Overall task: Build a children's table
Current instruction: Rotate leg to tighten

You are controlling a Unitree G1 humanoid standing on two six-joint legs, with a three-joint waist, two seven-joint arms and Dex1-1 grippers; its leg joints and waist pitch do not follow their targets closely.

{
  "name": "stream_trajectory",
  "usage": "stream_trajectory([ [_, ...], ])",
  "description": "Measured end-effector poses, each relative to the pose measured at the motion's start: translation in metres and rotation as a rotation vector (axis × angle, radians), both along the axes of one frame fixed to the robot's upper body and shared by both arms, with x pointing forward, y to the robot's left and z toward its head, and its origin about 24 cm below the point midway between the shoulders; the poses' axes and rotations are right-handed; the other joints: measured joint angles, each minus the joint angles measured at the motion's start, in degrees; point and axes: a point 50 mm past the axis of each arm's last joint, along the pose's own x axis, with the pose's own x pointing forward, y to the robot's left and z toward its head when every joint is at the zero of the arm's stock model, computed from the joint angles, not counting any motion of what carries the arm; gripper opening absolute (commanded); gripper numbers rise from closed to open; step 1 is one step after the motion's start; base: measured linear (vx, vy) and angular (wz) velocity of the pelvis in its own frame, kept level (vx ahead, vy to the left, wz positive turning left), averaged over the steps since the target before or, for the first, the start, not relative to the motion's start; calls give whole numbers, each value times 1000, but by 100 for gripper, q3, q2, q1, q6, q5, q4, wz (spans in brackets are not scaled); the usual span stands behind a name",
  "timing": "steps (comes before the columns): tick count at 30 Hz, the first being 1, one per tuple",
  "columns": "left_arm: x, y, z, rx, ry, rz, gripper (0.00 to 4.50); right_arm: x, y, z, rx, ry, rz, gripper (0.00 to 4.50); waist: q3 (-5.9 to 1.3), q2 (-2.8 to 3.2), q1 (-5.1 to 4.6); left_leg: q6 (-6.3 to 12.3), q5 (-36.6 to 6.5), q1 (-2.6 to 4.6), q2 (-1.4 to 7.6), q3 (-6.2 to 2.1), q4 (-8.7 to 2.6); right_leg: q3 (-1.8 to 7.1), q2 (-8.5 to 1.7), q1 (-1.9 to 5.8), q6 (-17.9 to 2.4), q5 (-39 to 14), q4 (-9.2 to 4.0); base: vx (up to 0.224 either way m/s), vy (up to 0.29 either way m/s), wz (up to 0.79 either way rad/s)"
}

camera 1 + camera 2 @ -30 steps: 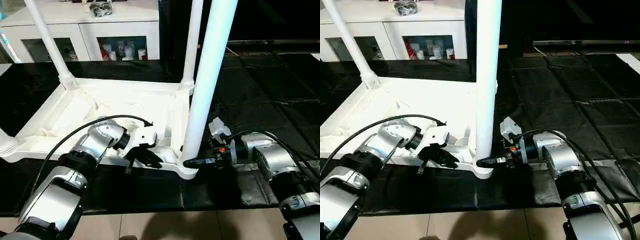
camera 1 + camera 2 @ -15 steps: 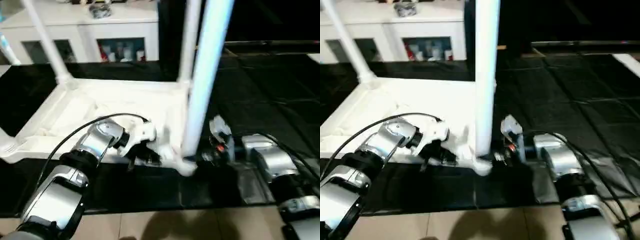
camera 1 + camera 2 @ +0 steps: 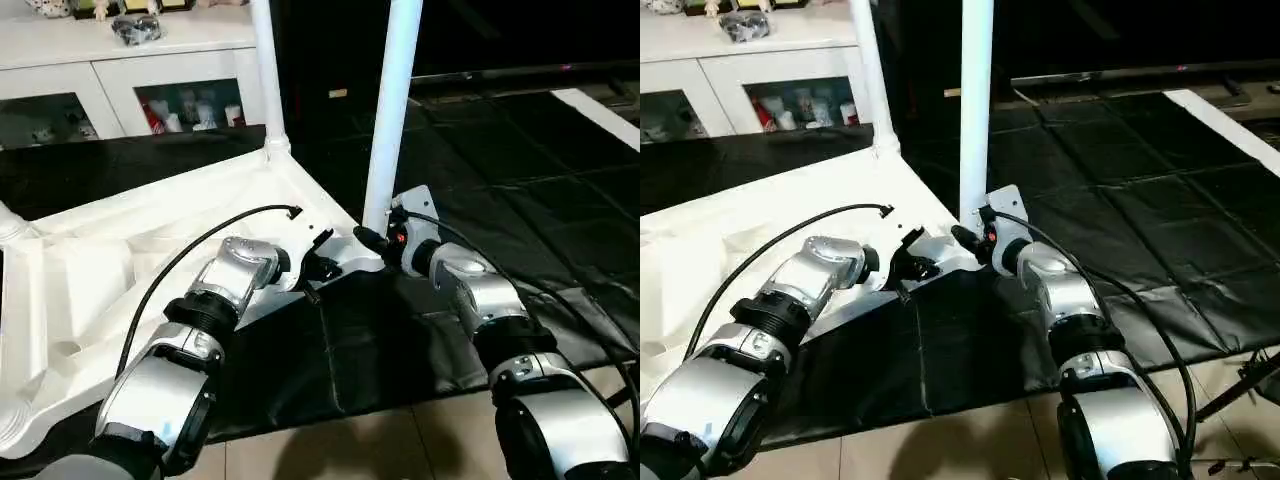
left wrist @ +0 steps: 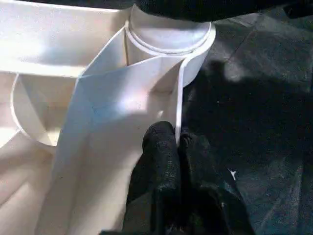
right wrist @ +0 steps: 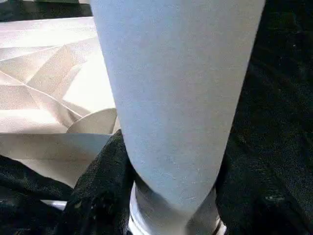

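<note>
White plastic tabletop (image 3: pixel 120 250): upside down on a black-covered work table (image 3: pixel 520 190), ribbed underside up; the landmark for all below.

Cabinet (image 3: pixel 130 80): white, glass doors, beyond the tabletop's far side, well apart from it.

Near leg (image 3: pixel 392 110): upright in the tabletop's corner socket closest to both arms; looks seated, though how deep I cannot tell.

Far leg (image 3: pixel 265 75): upright in the next corner along the edge, toward the cabinet.

Other corners: one more socket with a leg base shows at the tabletop's left edge (image 3: pixel 8 225); the fourth corner I cannot judge from these views.

Right gripper (image 3: pixel 372 240): at the near corner, its fingers (image 5: pixel 98 196) wrapped round the foot of the near leg, grasping it just above the socket.

Left gripper (image 3: pixel 318 268): on the tabletop's near rim beside that same corner, fingers (image 4: pixel 161 166) clenched on the thin rim wall, pinching it.

Progress: late, by my reading. At least two legs stand, likely three. What seems left is pressing this leg home, checking the last corner, then turning the table upright.
</note>
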Motion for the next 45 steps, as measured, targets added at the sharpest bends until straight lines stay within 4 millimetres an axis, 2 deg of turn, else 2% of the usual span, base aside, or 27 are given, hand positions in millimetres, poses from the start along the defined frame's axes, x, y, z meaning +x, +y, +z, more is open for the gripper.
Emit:
stream_trajectory([
  [1, 0, 0, 0, 0, 0, 1, 0, 0, 0, 0, 0, 0, -1, 252, 0, 0, 0, 1, -1, 0, 0, 1, 2, 2, 0, 0, 0, 0, 0, 0, 0, 0],
  [8, 1, 1, 1, 23, -29, -14, 0, -2, 1, -4, 19, -6, 3, 305, 0, 2, 2, -1, -2, -2, 0, 2, 4, 1, -1, -2, 3, -2, 0, 0, 0, 0],
  [14, 0, 8, 3, 45, -62, -84, 0, -14, -13, -13, 26, -43, 90, 356, 1, 1, 50, 7, -5, -23, 1, 2, 3, -1, -1, -18, -7, 2, 0, 0, 0, 0],
  [21, -6, 29, 3, 62, -73, -215, 0, -39, -44, -19, 49, -25, 314, 424, 2, 3, 213, 10, -6, -25, 4, 1, 20, -1, -1, -22, -11, 5, 4, 0, 0, 0],
  [25, -13, 35, 3, 53, -69, -332, 0, -45, -60, -6, 25, -53, 429, 447, 6, 6, 304, 11, -7, -23, 3, -1, 26, 1, -3, -26, -11, 7, 3, 0, 0, 0],
  [28, -20, 41, 2, 43, -49, -423, 0, -48, -70, 5, -3, -61, 513, 447, 6, 4, 390, 12, -7, -22, 3, -1, 26, 1, -2, -27, -9, 6, 5, 0, 0, 0],
  [32, -26, 48, 2, 50, -24, -516, 0, -54, -70, 8, 9, -10, 622, 447, 7, 3, 463, 12, -7, -21, 3, -2, 28, 2, -3, -26, -8, 5, 7, 0, 0, 0],
  [38, -32, 47, 4, 70, -11, -642, 0, -61, -57, 4, 25, 75, 787, 393, 8, 0, 582, 11, -7, -22, 2, -1, 35, 10, -3, -22, -3, 3, 9, 0, 0, 0],
  [45, -36, 42, 6, 78, -2, -719, 0, -58, -42, 8, 37, 78, 865, 350, 13, -14, 634, 11, -7, -28, 1, -1, 36, 11, -6, -22, -2, 2, 10, 0, 0, 0],
])
